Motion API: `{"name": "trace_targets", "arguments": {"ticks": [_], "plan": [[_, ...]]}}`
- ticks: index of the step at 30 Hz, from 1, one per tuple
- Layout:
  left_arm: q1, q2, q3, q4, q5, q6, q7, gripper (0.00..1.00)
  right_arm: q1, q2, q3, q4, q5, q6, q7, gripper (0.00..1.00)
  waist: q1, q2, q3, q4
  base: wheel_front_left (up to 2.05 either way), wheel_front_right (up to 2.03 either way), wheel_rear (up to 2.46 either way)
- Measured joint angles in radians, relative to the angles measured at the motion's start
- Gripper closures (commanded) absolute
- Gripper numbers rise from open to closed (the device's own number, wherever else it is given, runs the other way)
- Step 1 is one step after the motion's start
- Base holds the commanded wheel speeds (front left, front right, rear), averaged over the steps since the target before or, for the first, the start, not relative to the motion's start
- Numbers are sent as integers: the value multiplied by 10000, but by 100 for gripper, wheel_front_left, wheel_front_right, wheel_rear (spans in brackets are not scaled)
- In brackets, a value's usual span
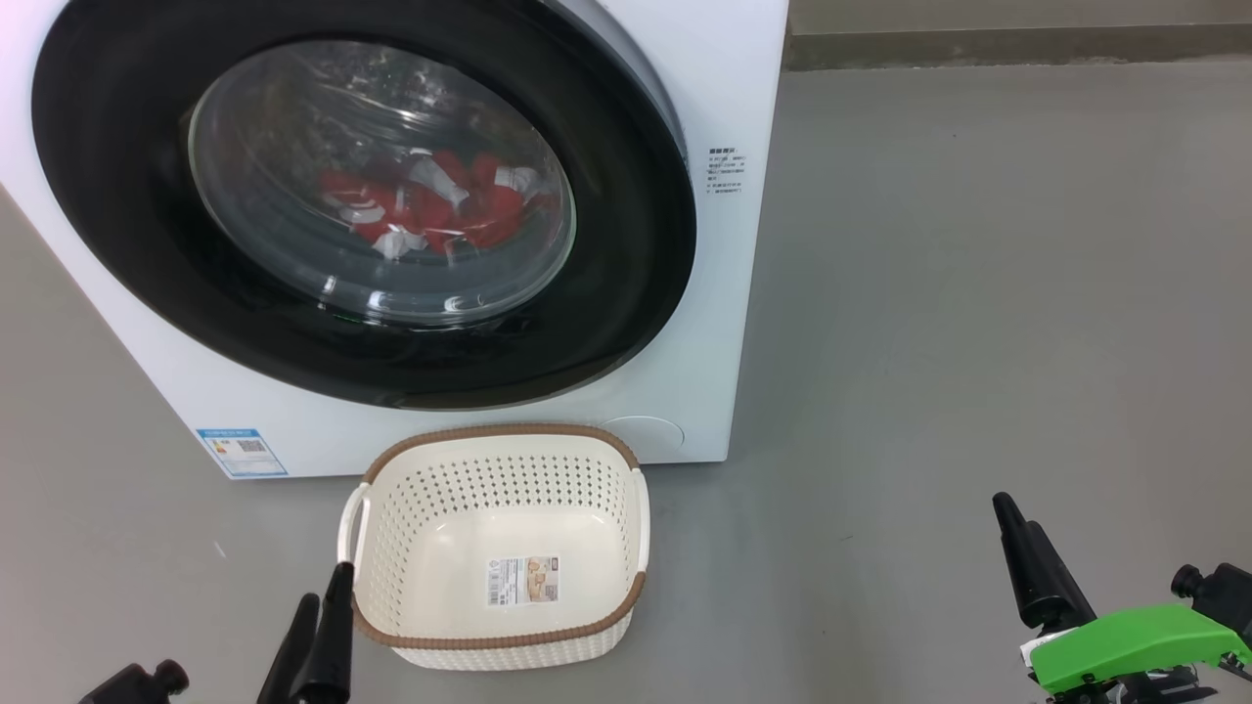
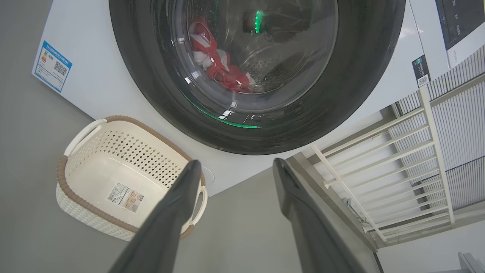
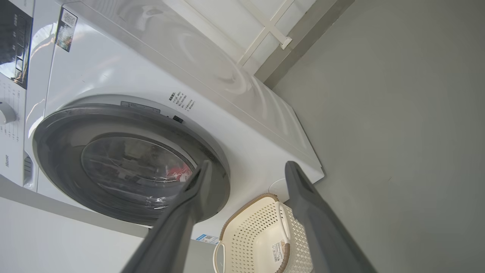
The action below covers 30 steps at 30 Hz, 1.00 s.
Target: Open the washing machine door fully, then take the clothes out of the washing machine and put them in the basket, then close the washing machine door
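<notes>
Round door [image 1: 626,244] with glossy black ring and bulging glass centre, slightly ajar on the front of the white washing machine [image 1: 724,293]. Behind the glass, red and white clothes [image 1: 430,210] heaped low in the steel drum. Small printed text [image 1: 726,171] on the white front to the right of the door; blue label [image 1: 242,452] at the front's lower left corner. Dark control panel [image 3: 11,41] and a dial [image 3: 5,112] at the machine's top, seen from the right wrist.

Cream perforated basket [image 1: 489,489] with brown rim and two side handles, upright on the grey floor [image 1: 978,293], just in front of the machine, below the door and nearer the front's right corner. Sticker [image 1: 523,580] showing on the basket's bare bottom.

Left claw [image 2: 237,162] open, fingers spread wide, well above the floor and pointing nearly level. Right claw [image 3: 249,163] open likewise, well apart from the basket to its right, with a bright green part [image 1: 1135,640] on its wrist.

Floor smooth, matt grey, a few faint marks. Darker skirting strip [image 1: 1017,44] along the far edge of the floor, right of the machine. White barred rack [image 2: 398,163] beside the machine, seen from the left wrist.
</notes>
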Motion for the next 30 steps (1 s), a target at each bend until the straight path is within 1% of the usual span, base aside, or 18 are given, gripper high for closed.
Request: {"name": "trace_targets", "arguments": {"ticks": [8, 12, 22, 30], "plan": [[144, 144, -165, -224, 940, 228, -205, 0, 11, -54, 163, -58, -882, 0, -207, 0, 0, 0, 30, 6, 0, 0, 0], [146, 178, -238, -288, 1323, 244, -267, 0, 19, -56, 198, -61, -1195, 0, -297, 0, -1, 0, 27, 9, 0, 0, 0], [284, 324, -414, -539, 2541, 502, -602, 0, 117, -165, 263, -127, -2288, 0, -583, 0, -1, 0, 17, 9, 0, 0, 0], [350, 385, -525, -706, 3421, 543, -794, 0, 225, -184, 314, -192, -3137, 2, -775, 0, -1, 0, 26, 18, 0, 0, 0]]}}
